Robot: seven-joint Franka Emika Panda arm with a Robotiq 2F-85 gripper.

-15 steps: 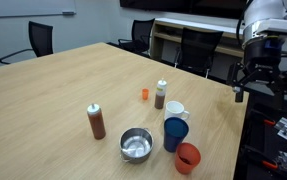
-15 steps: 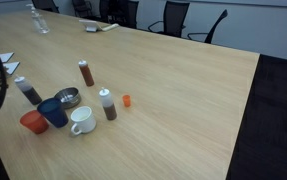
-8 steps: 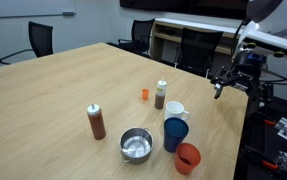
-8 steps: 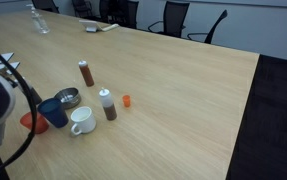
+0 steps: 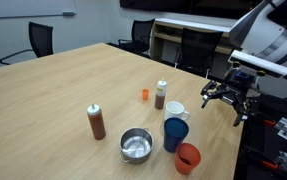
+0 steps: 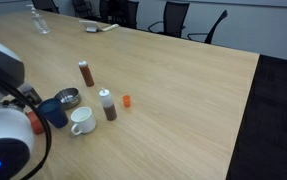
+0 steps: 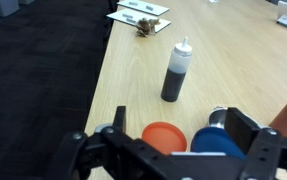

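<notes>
My gripper (image 5: pixel 224 104) hangs open above the table's edge, to the right of the cups, holding nothing. In the wrist view the gripper (image 7: pixel 181 135) has its fingers (image 7: pixel 118 124) spread wide, and below them stand an orange cup (image 7: pixel 161 137) and a blue cup (image 7: pixel 221 143). Beyond the cups stands a dark bottle (image 7: pixel 177 72) with a white cap. An exterior view shows the blue cup (image 5: pixel 175 133), the orange cup (image 5: pixel 188 157), a white mug (image 5: pixel 175 110) and a metal bowl (image 5: pixel 136 144) grouped together.
A brown sauce bottle (image 5: pixel 96 121), a white-capped bottle (image 5: pixel 161 94) and a small orange object (image 5: pixel 144 94) stand further in on the wooden table (image 5: pixel 53 95). My arm (image 6: pixel 3 140) fills the lower left of an exterior view. Papers (image 7: pixel 138 14) lie at the table's far end. Office chairs (image 5: pixel 41 40) ring the table.
The gripper has come down and moved left toward the cups. The arm has swung into the lower left of the second exterior view, partly covering the orange cup and dark bottle.
</notes>
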